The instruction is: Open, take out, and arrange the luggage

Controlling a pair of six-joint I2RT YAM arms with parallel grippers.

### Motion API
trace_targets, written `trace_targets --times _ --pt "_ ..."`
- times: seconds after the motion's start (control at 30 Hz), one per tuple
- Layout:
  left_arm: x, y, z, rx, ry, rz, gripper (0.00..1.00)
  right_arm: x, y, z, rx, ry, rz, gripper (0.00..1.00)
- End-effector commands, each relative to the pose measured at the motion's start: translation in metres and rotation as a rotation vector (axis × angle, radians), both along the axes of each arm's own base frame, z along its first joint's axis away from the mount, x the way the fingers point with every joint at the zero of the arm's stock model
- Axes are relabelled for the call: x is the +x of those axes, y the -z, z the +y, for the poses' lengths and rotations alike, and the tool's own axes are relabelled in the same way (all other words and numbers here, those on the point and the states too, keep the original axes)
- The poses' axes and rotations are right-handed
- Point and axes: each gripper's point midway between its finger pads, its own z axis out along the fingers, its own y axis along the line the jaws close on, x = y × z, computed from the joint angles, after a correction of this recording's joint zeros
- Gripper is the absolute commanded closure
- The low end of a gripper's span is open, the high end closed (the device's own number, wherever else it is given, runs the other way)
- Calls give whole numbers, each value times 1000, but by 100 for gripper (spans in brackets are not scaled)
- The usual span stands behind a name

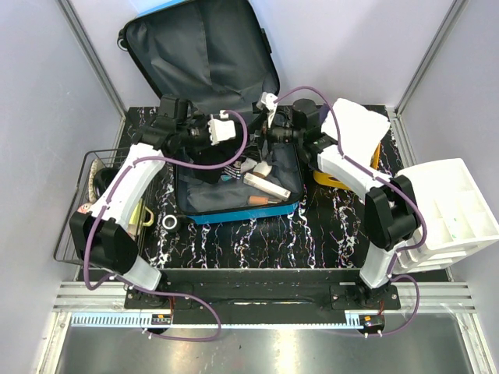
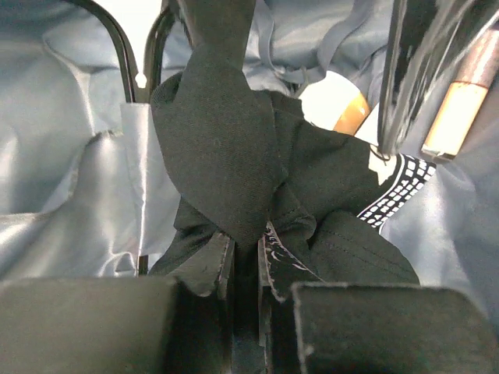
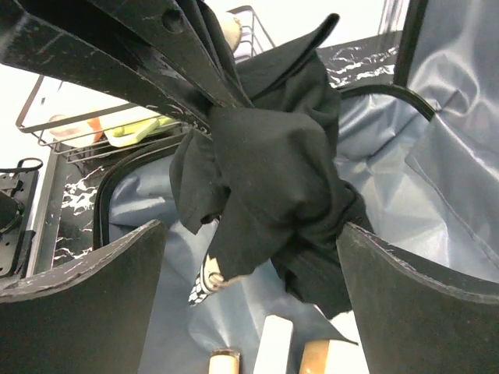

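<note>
cloth (image 2: 234, 156): pinched in left gripper (image 2: 245, 265), between right gripper's (image 3: 249, 234) spread fingers
luggage (image 1: 234, 212): under both grippers
wire basket (image 1: 87, 156): left of left gripper
organiser (image 1: 460, 202): right of right gripper

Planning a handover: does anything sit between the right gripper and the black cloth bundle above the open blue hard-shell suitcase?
Nothing visible. The black cloth bundle hangs between the right gripper's open fingers, pinched by the left gripper, above the blue hard-shell suitcase.

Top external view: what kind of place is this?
Probably a robot test cell: plain wall panels in metal framing, arms bolted to a base rail, luggage staged on a marbled table.
</note>
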Motion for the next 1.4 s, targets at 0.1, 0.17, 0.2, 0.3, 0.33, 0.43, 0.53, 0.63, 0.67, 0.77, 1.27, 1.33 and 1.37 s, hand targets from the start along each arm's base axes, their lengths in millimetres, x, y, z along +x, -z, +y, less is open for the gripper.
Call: trace_targets --times 0.1,0.17,0.2,0.3,0.33,0.43,0.53,0.63,0.67,0.77,1.27,1.33,1.37 --pt "-34 -45 -24 -86 164 -143 100 2 -32 20 37 -1 -205 0" --pt "-40 -47 -27 -87 192 -159 100 5 -29 20 21 -1 -228 0" --pt "-42 -48 -28 -87 200 -166 100 5 -29 21 20 1 -234 0" --pt "-47 -48 -30 -81 223 -175 100 10 -30 15 17 51 -256 0" --pt "-47 -48 -30 -73 233 -185 100 9 -31 14 7 49 -283 0" --pt "-54 -44 -30 -51 267 -186 100 -1 -31 7 -30 26 -327 0" --pt "-59 -45 -29 -38 288 -197 100 -9 -30 -1 -69 23 -372 1" --pt "-63 -45 -31 -35 312 -203 100 -16 -21 -5 -99 -1 -385 0" --pt "-64 -46 -33 -35 318 -206 100 -19 -19 -5 -104 -17 -383 0" --pt "-67 -53 -41 -52 340 -212 100 -30 -15 1 -83 -87 -343 0" --pt "-36 -74 -46 -213 121 -177 59 -24 -38 -46 -151 86 -97 100" --pt "-31 -73 -44 -239 66 -140 20 -20 -50 -62 -161 141 -33 100" --pt "-27 -76 -44 -253 44 -138 7 -14 -65 -72 -158 195 -34 100"
